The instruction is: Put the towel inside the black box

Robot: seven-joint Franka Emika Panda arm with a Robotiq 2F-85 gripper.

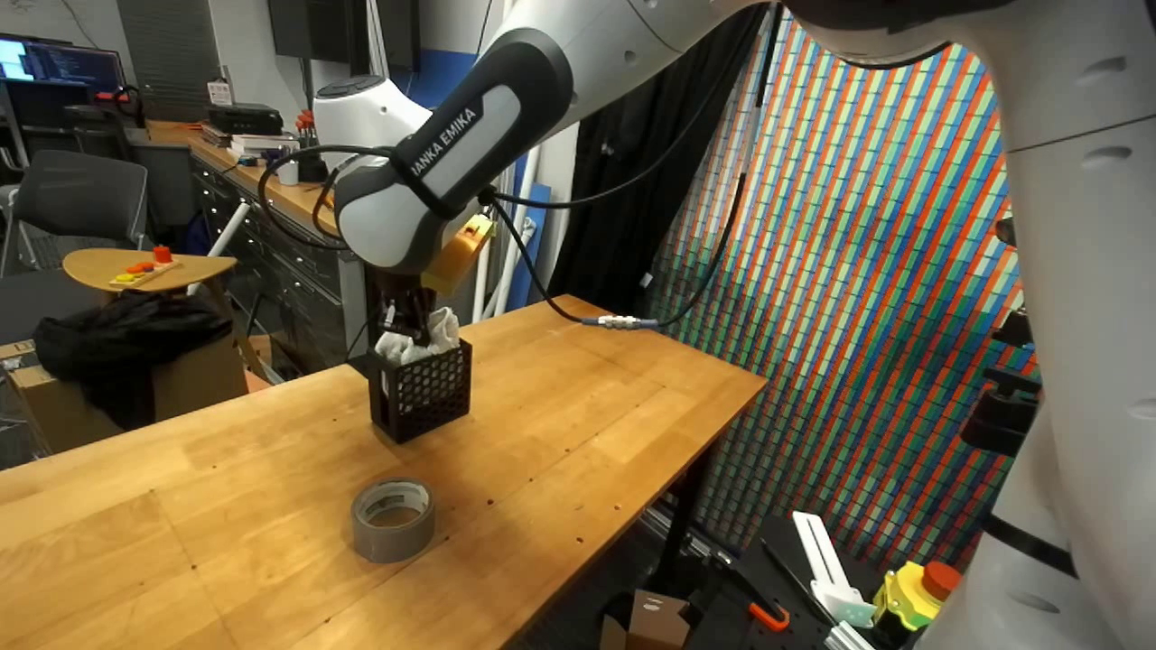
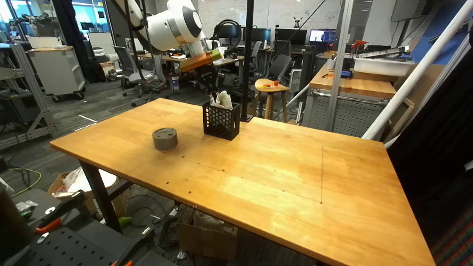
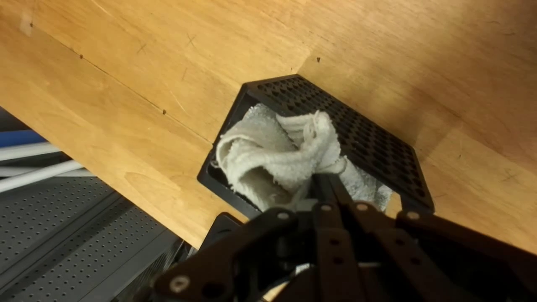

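Note:
The white towel (image 3: 289, 161) is bunched up in the mouth of the black box (image 3: 335, 121). Part of the cloth sits down inside the box, and folds stand above the rim, as both exterior views show. Mesh sides of the upright black box (image 1: 424, 388) face the camera. From above, my gripper (image 3: 329, 178) reaches down to the towel with its two fingers together. Their tips touch the cloth near one side of the box, and no cloth is visible between them. How deep the towel (image 2: 223, 100) goes in the box is partly hidden.
A grey tape roll (image 1: 393, 522) lies on the wooden table (image 1: 578, 451), some way from the box. A black post (image 2: 248, 66) rises at the table edge close behind the box. A cable (image 1: 542, 289) hangs from the arm in a loop.

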